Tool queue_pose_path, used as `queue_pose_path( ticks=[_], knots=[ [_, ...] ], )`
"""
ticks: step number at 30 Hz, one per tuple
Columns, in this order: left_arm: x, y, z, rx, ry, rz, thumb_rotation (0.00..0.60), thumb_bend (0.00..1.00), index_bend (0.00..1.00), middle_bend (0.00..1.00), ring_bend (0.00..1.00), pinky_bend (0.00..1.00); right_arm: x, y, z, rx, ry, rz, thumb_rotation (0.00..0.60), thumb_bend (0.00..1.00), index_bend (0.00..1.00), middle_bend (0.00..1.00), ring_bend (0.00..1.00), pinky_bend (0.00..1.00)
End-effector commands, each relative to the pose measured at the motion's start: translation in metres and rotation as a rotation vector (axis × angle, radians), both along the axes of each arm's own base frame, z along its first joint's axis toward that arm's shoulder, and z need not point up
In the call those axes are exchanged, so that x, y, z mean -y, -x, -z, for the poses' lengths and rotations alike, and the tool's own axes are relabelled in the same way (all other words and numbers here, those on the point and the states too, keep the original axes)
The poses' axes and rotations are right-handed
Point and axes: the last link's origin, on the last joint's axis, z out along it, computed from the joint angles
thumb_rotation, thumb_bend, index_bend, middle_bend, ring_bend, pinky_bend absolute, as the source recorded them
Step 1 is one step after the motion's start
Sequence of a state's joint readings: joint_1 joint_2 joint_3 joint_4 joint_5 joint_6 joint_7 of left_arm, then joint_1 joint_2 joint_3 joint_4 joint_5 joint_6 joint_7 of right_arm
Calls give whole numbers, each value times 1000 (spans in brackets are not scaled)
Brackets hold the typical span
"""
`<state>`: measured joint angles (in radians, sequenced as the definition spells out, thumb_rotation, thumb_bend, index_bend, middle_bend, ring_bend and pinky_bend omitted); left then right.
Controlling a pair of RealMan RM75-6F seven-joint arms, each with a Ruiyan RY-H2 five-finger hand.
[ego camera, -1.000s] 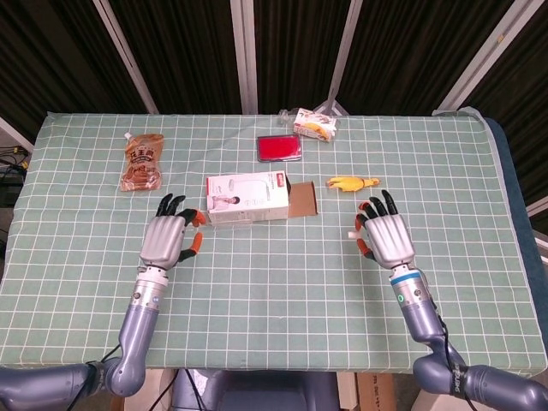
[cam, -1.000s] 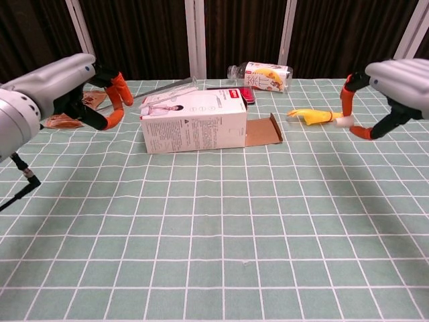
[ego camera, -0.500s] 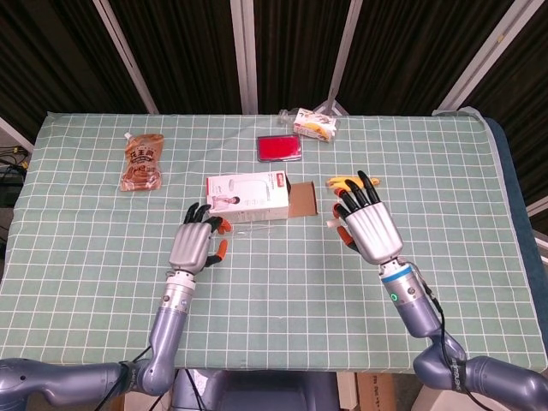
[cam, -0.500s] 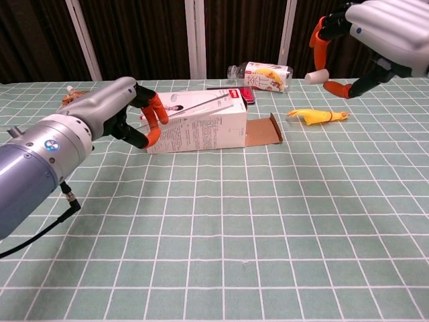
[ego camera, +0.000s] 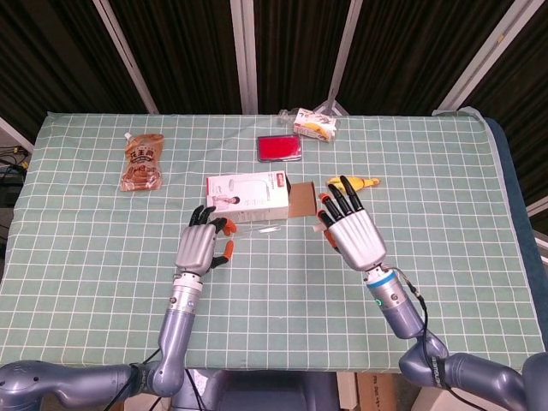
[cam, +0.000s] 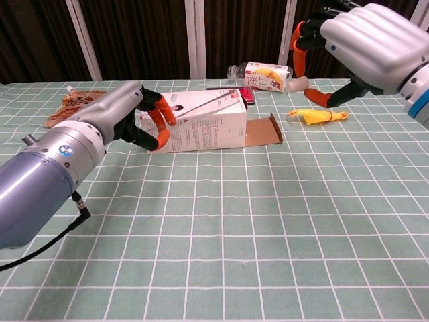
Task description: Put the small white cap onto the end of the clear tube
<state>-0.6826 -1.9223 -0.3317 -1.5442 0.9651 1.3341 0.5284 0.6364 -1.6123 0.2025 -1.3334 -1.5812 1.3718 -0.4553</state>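
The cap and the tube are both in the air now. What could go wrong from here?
The right hand only pinches the cap at its fingertips, so it might slip out. The tube in the left hand is thin and clear, and a gap remains, so the two could easily miss.

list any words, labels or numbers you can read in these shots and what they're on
Nothing is sharp enough to quote for certain.
White box: a red tag, small print and a picture of a person; too small to read.
Bottle lying at the back: large dark characters on its label, blurred.
Brown pouch: red characters, unreadable.
Red flat case: no text visible.
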Motion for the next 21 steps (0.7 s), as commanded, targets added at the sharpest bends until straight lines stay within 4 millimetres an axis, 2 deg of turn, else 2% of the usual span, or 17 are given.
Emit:
queue_pose_path(
  ticks=[1, 21],
  knots=[
    [1, -4, 1, 8, 0, -28, 600, 709, 508, 520, 120, 0, 1, -2, 3, -10, 25, -12, 600, 457, 583, 290, 167, 2],
    [-2, -18, -4, 10, 17, -156, 600, 709, 508, 528, 126, 14, 22, -16, 18, -39, 111, -11, 600, 457, 583, 290, 167, 2]
  ],
)
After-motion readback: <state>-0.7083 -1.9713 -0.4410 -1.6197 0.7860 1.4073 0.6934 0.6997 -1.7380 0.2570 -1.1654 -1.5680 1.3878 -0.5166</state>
